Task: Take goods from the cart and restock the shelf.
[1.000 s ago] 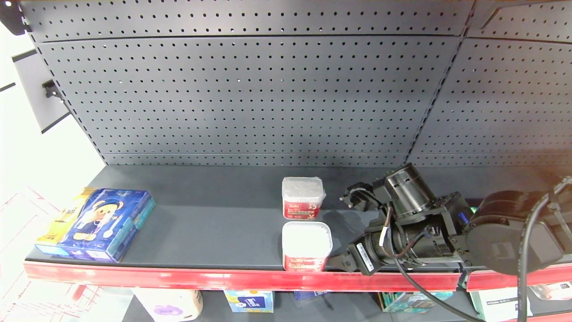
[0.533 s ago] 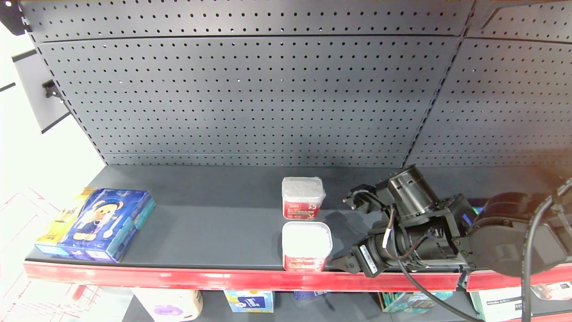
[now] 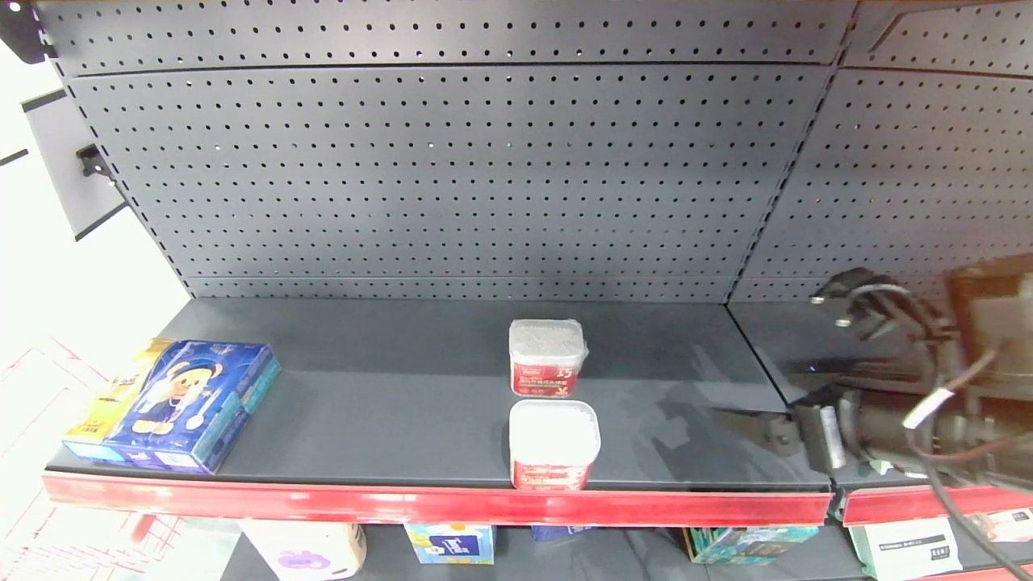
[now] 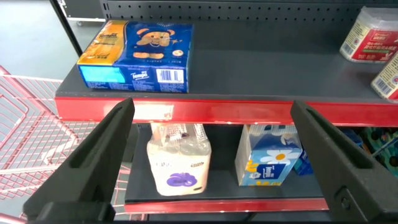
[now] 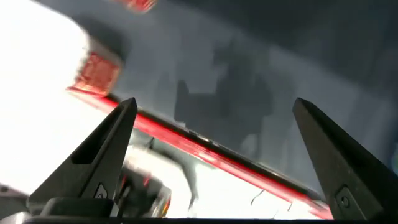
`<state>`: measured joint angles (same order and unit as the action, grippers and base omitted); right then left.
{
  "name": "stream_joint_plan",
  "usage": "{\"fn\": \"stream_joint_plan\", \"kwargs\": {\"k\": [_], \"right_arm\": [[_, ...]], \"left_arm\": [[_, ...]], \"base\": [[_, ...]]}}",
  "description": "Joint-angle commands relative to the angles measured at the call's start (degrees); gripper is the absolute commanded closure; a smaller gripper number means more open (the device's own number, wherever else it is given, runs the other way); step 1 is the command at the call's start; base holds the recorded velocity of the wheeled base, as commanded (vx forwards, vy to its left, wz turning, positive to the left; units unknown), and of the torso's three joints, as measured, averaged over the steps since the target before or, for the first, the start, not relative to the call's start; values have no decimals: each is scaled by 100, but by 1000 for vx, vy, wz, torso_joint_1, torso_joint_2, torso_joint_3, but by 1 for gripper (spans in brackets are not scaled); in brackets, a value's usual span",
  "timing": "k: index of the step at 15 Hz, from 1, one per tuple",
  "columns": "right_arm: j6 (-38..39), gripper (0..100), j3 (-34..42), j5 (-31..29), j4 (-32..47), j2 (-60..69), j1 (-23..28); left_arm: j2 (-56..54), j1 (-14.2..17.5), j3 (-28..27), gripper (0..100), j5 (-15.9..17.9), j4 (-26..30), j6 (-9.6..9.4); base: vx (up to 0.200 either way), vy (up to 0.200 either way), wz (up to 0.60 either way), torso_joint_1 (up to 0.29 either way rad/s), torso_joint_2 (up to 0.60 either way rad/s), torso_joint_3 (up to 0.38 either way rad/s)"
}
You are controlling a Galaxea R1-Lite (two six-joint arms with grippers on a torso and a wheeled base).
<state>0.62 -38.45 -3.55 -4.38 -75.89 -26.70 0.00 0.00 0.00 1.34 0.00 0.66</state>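
Note:
Two white tubs with red labels stand on the dark shelf point(image 3: 387, 403), one at the back point(image 3: 547, 367) and one at the red front edge point(image 3: 554, 444). My right gripper point(image 3: 754, 424) hangs low over the shelf well to the right of the front tub, apart from it. Its own view shows the right gripper point(image 5: 214, 102) open with nothing between the fingers. The left gripper point(image 4: 212, 107) is open and empty in front of the shelf's red edge point(image 4: 205, 112). Both tubs point(image 4: 373, 37) lie far off to one side of it.
A blue box with a bear point(image 3: 194, 403) and a yellow box point(image 3: 113, 395) beside it lie at the shelf's left end. A red wire cart point(image 4: 25, 130) stands left of the shelf. The lower shelf holds a paper roll pack point(image 4: 180, 168) and a tissue box point(image 4: 270, 155).
My right arm has pulled back to the right, away from the front tub. The tub stays at the shelf's front edge.

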Motion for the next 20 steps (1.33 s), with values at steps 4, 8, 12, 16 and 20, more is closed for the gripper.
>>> {"fn": "stream_joint_plan", "kwargs": {"k": [4, 8, 12, 16, 20], "right_arm": [[-686, 0, 1296, -269, 1677, 5057, 2608], [-625, 0, 584, -366, 4164, 6411, 4164], [-774, 0, 1841, 1023, 2644, 6710, 3443], [-871, 0, 2878, 812, 1730, 7272, 2468], [-484, 0, 3634, 135, 552, 7589, 2661]], "left_arm": [[0, 0, 0, 0, 7, 0, -4], [0, 0, 0, 0, 7, 0, -13], [0, 0, 0, 0, 7, 0, -4], [0, 0, 0, 0, -11, 0, -4], [0, 0, 0, 0, -11, 0, -4]], "base": [[0, 0, 0, 0, 0, 0], [0, 0, 0, 0, 0, 0], [0, 0, 0, 0, 0, 0], [0, 0, 0, 0, 0, 0], [0, 0, 0, 0, 0, 0]]}}
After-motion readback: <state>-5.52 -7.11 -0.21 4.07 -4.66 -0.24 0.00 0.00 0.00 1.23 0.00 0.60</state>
